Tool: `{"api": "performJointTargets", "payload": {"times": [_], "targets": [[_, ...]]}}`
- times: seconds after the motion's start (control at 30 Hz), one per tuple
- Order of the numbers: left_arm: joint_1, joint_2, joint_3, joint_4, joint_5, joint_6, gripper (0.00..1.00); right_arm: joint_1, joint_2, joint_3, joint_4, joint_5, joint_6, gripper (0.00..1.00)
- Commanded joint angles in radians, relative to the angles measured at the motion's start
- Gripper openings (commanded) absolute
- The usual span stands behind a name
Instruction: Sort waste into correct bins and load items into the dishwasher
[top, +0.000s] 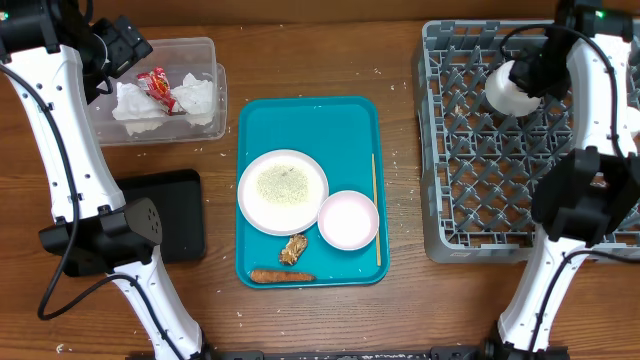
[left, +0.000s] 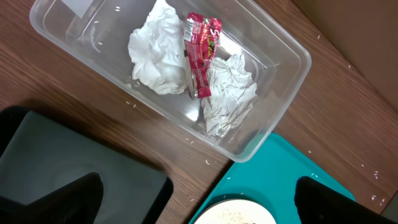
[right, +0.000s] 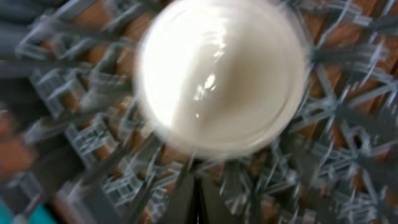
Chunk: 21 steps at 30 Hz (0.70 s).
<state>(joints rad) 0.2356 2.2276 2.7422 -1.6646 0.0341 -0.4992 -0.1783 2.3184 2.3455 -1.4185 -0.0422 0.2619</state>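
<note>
Napkins (left: 158, 56) and the red wrapper (left: 200, 53) lie in the clear tub (left: 289, 102) at the table's far left corner; my left claw (left: 199, 185) hangs wide and empty just beside it. My right claw (top: 522, 75) is over the grey rack (top: 470, 180) at the right edge, with the small white cup (top: 506, 90) right by it; through the blur I cannot tell its grip.

White arm links (top: 62, 130), black joints (top: 135, 222), black cables (top: 62, 262), small green light (top: 600, 14)

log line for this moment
left gripper open over tub | napkins, wrapper inside | right gripper at rack with cup, grip unclear | plate on teal tray
</note>
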Motion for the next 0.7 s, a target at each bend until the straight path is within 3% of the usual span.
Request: {"api": "performJointTargets", "payload": {"times": [0.0,0.23,0.5,0.57,0.63,0.67], "targets": [[0.003,-0.005,0.01,0.0,0.008,-0.01,1.0,0.067,-0.138,0.036,-0.062,-0.031,0.005,0.04],[0.003,-0.005,0.01,0.0,0.008,-0.01,1.0,0.222,-0.17,0.036,-0.27,-0.051,0.027,0.04],[0.003,-0.005,0.01,0.0,0.008,-0.01,1.0,0.487,-0.17,0.023,-0.276,-0.132,0.023,0.06],[0.003,-0.005,0.01,0.0,0.008,-0.01,1.0,0.577,-0.17,0.023,-0.276,-0.135,0.023,0.32],[0.003,-0.005,0.01,0.0,0.008,-0.01,1.0,0.64,-0.17,0.015,-0.276,-0.133,0.023,0.82],[0.003,-0.005,0.01,0.0,0.008,-0.01,1.0,0.676,-0.17,0.008,-0.275,-0.131,0.023,1.0]]}}
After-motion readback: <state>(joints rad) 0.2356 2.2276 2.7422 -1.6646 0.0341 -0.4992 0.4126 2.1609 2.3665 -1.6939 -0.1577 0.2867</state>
